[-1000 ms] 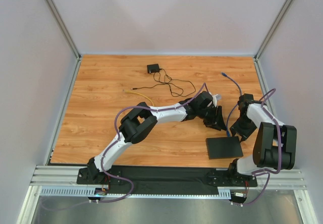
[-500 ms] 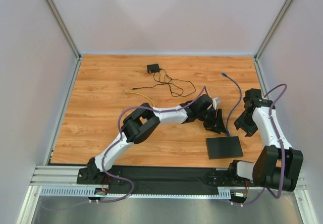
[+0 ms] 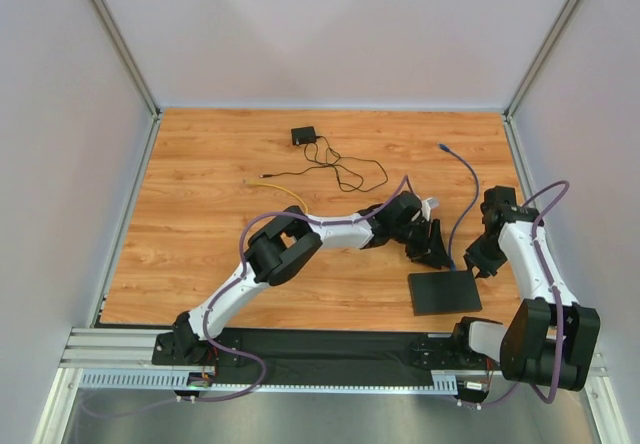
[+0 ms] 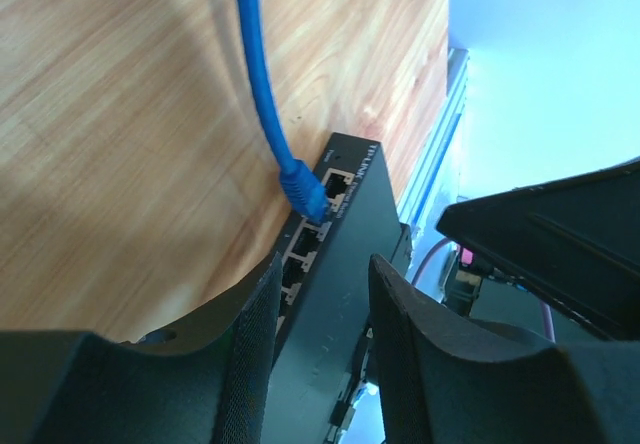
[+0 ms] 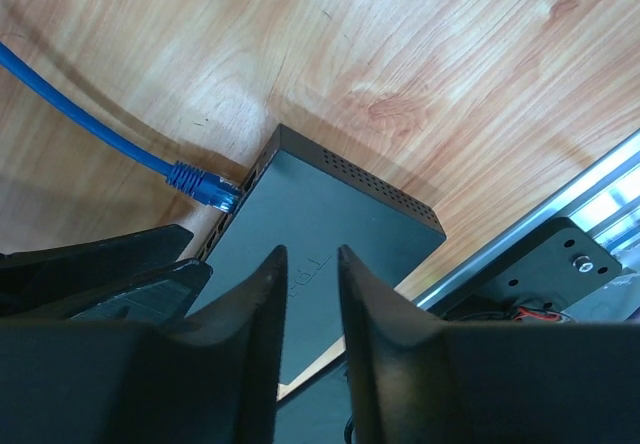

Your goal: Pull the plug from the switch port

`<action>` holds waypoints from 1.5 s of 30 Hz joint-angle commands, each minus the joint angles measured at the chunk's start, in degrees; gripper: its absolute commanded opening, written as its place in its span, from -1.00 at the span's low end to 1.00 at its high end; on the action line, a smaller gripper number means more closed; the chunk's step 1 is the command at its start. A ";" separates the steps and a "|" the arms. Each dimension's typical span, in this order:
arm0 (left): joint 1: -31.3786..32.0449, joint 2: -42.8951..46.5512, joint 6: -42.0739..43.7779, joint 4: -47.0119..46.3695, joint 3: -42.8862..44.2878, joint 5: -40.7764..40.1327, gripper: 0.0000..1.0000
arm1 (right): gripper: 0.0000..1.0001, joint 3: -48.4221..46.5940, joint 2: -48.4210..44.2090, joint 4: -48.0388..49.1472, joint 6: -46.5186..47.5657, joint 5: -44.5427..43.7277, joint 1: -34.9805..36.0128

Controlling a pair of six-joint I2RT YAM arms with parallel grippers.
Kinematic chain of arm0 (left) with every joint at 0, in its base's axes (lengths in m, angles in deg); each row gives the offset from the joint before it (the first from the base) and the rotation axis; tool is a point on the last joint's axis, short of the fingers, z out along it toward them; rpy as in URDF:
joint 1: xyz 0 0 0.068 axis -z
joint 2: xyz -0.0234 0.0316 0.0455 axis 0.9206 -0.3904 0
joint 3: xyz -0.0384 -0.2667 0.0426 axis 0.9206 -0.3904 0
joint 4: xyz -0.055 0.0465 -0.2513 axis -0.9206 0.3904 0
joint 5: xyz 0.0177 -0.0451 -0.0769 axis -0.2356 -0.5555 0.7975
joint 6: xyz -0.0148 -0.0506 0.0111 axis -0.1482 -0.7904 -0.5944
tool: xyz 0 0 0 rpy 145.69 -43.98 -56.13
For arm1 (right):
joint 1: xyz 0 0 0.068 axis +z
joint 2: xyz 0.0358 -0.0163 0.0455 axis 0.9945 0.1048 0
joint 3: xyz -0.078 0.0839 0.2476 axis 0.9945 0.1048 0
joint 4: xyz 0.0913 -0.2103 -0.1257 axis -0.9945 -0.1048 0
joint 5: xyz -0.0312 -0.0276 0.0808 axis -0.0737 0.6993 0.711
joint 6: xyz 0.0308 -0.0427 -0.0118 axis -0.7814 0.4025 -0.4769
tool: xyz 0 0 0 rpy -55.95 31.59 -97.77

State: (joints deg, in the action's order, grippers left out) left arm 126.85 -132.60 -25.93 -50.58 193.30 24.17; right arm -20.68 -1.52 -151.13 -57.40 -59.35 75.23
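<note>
The flat black switch (image 3: 444, 292) lies near the table's front right. A blue cable (image 3: 466, 189) curves down to it, and its blue plug (image 4: 303, 189) sits in the switch port next to the end one; the right wrist view shows the plug (image 5: 205, 186) at the switch's (image 5: 330, 224) left edge. My left gripper (image 3: 432, 249) hovers open at that port side, and the switch (image 4: 335, 304) shows between its fingers (image 4: 255, 334). My right gripper (image 3: 480, 264) hangs just above the switch top. Its jaws stand narrowly apart with nothing between them.
A small black adapter (image 3: 303, 136) with a thin black cord (image 3: 345, 172) and a yellow-tipped wire (image 3: 280, 189) lies at the back. The aluminium rail (image 3: 330, 349) runs along the near edge, close in front of the switch. Walls enclose the table on three sides.
My right arm swung out to the right, then came back beside the switch, and its jaws narrowed. The left gripper shifted slightly toward the switch.
</note>
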 commanded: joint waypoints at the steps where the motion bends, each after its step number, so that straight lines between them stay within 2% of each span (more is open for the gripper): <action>1: 0.64 -0.15 -0.70 0.43 2.32 -0.23 -0.05 | -0.47 0.49 -0.05 0.23 -2.11 -0.43 0.23; 8: 1.86 -1.11 -1.67 2.46 2.67 -4.46 -0.05 | -0.64 0.93 -0.49 0.93 -3.61 -2.19 0.23; 14: 2.48 -3.40 -9.31 -7.82 0.47 -4.47 -0.06 | -0.78 1.63 1.01 1.98 -3.52 -2.27 0.23; 26: 2.39 -0.24 -7.99 -4.83 -2.77 -9.39 -0.15 | -0.84 2.16 5.23 4.36 -2.38 -1.04 0.23; 30: 2.48 -0.41 -9.49 -5.62 -3.48 -8.16 -0.31 | -0.91 1.98 5.84 4.45 -1.67 0.10 0.23; 35: 2.48 -0.94 -10.28 -7.03 -3.31 -7.37 -0.31 | -0.90 1.81 6.10 4.36 -1.15 0.10 0.23; 45: 2.57 -3.57 -13.70 -16.70 -3.13 -2.45 -0.25 | -0.88 2.07 7.69 5.15 -0.88 0.98 0.23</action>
State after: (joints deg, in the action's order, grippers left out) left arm 128.88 -135.22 -37.43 -61.37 190.41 18.84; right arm -18.78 5.97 -147.42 -58.93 -58.63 75.25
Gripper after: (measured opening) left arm 0.372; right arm 0.056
